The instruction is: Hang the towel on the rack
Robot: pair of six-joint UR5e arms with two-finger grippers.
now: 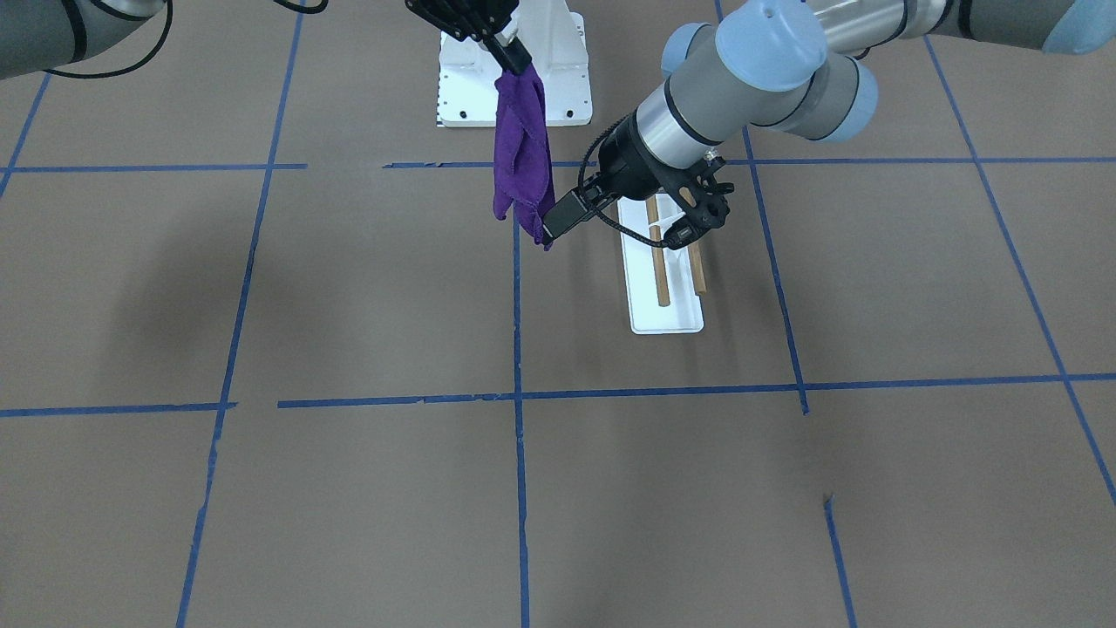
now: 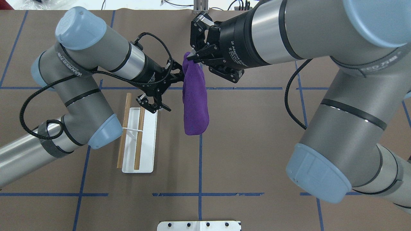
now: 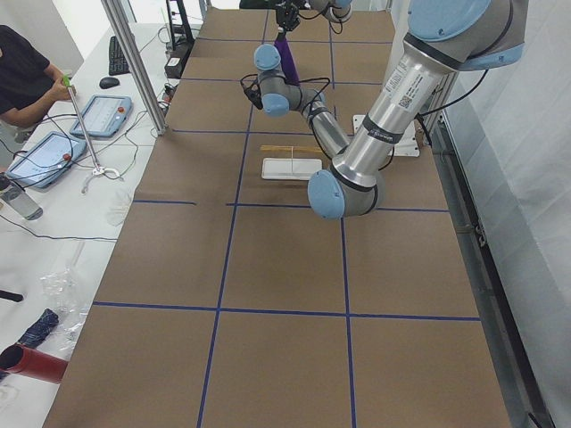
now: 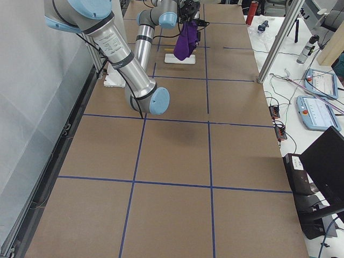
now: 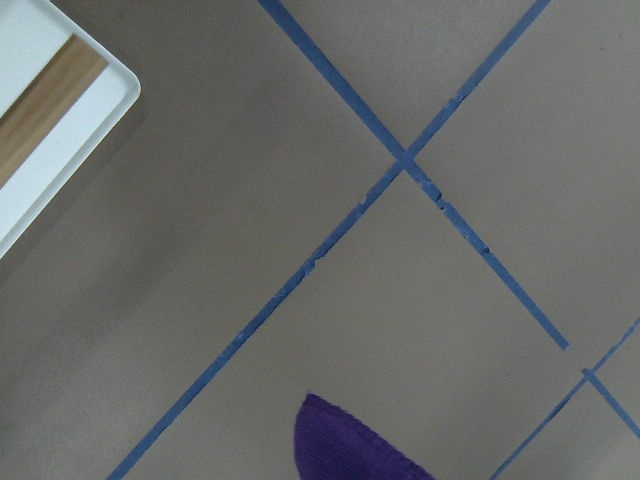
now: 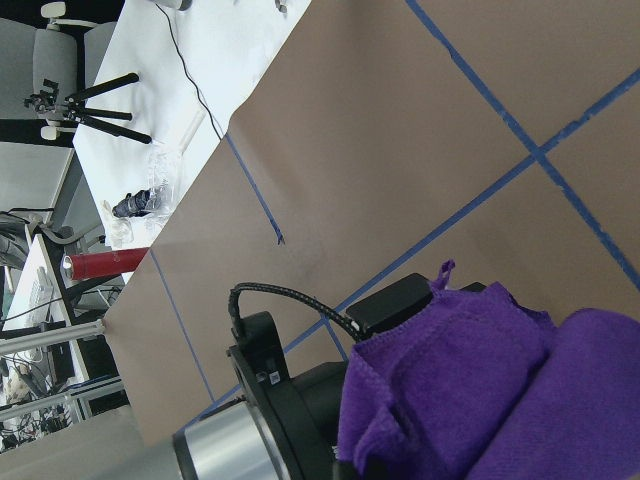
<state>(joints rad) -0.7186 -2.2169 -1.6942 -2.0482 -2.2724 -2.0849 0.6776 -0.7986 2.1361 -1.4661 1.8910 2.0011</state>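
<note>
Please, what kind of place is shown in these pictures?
Likely a robotics lab: a left arm and right arm over a table marked with blue tape, and an operator beside control tablets.

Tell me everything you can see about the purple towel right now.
The towel is a plain deep-purple cloth that looks soft and nappy. It hangs in the air as a bunched, folded-over column, its top pinched in the right hand and its lower end hanging free over the brown table. The open left hand sits close beside it without gripping it. It is not on the rack, which stands apart to its side.
</note>
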